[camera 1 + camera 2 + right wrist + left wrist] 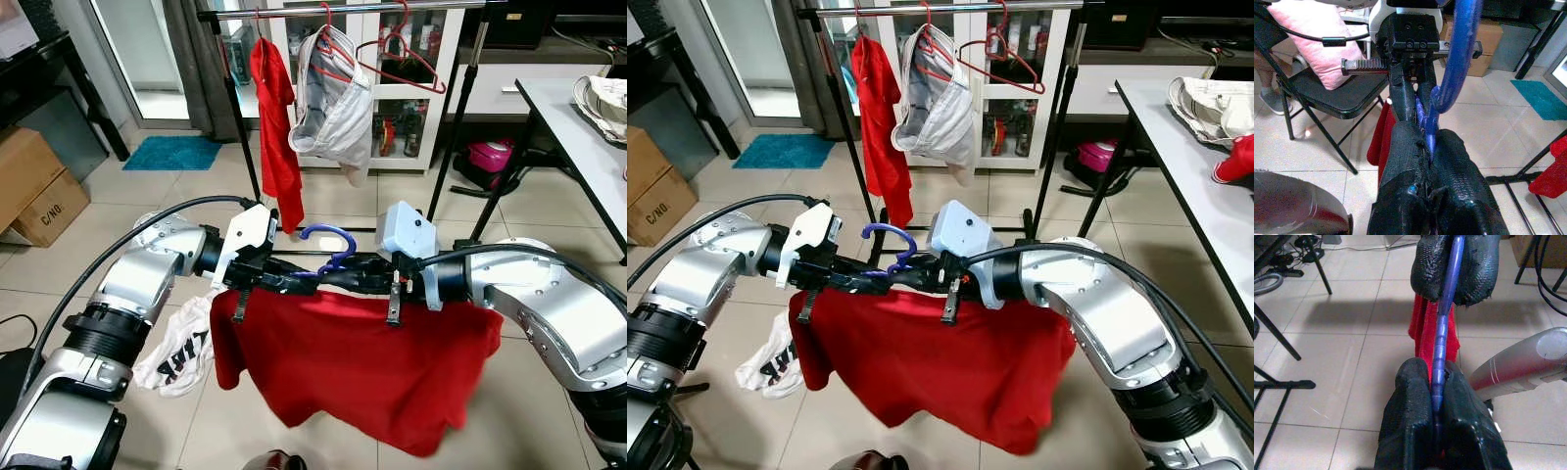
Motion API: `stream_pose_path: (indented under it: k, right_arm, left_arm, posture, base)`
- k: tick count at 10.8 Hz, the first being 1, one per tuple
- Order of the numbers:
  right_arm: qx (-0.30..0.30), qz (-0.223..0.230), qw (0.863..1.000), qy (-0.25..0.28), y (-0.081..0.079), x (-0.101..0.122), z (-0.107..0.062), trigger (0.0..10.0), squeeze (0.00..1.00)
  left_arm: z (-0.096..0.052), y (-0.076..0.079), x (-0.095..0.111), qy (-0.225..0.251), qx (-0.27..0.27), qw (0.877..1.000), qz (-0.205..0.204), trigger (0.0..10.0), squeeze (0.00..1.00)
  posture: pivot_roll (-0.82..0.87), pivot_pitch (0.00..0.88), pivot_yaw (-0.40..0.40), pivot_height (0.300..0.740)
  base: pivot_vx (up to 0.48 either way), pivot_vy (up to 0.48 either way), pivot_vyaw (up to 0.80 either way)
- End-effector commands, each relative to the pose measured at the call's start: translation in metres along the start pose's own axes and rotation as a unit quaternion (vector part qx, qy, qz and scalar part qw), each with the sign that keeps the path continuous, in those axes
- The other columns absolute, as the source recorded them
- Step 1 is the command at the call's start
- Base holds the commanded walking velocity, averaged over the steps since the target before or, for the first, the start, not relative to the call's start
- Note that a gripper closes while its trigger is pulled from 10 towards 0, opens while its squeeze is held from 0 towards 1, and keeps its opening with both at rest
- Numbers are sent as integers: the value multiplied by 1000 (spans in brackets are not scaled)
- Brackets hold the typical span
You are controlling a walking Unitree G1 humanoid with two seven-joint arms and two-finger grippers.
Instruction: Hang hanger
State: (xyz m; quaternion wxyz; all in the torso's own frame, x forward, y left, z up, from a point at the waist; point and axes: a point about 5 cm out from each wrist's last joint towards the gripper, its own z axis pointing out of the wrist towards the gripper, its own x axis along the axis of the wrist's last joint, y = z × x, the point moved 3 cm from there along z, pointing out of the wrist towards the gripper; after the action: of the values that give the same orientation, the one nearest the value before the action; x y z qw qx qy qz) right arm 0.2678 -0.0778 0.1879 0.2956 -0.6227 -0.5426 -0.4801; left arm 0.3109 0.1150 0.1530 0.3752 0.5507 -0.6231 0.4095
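Two silver arms meet in front of the robot, and between them they carry a blue hanger point(333, 247) with a red shirt point(362, 367) draped over it. Both claws are clamped tight on the hanger's bar: the left claw point(284, 281) grips it from the robot's left, the right claw point(364, 274) from the right, their fingertips almost meeting just below the hook. From the left wrist, the blue bar point(1441, 357) runs straight between the closed black fingers point(1410, 416) to the other claw's fingers, with red cloth hanging below. The hook curls up between the two claws (its open end turned toward the robot's left). The shirt hangs down well clear of the tiled floor point(176, 196).

Beyond the hanger stands a clothes rack point(343, 12), well apart from it. On its rail hang a red garment point(277, 117), a white garment point(333, 108) and an empty red hanger point(407, 59). A white cloth with black lettering point(181, 357) lies on the floor under the left arm. A grey surface point(578, 137) stands at the right, cardboard boxes point(34, 191) at the left.
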Motion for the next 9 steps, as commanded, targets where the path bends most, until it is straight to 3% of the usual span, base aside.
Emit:
stream_pose_path:
  k: [1,2,3,6,8,9]
  right_arm:
    - [39,24,999,0,-11,-5,5,0,0]
    - [38,29,999,1,-11,-6,4,0,0]
    - [29,39,999,-4,-10,-10,2,0,0]
    - [-5,68,997,-32,-8,-30,-7,0,0]
    - [-40,94,994,-41,-6,-42,-13,0,0]
    - [-89,122,987,-50,-4,-56,-15,0,0]
  left_arm:
    - [-12,-13,21,32,47,998,35,2275,0]
    - [-12,-15,23,45,58,997,29,10000,0]
    - [-14,-15,25,62,55,996,17,10000,1000]
    - [-21,-7,37,106,44,993,6,10000,1000]
    - [-27,-15,43,149,117,982,-12,10000,1000]
    - [-30,-24,35,151,199,968,-29,10000,1000]
  posture:
    - [-154,0,124,740]
    - [-154,0,124,740]
    - [-154,0,123,740]
    - [-151,0,122,740]
    - [-156,0,124,740]
    - [-155,0,118,740]
  base:
    - [0,0,0]
    - [0,0,0]
    - [0,0,0]
    - [0,0,0]
    - [0,0,0]
    - [0,0,0]
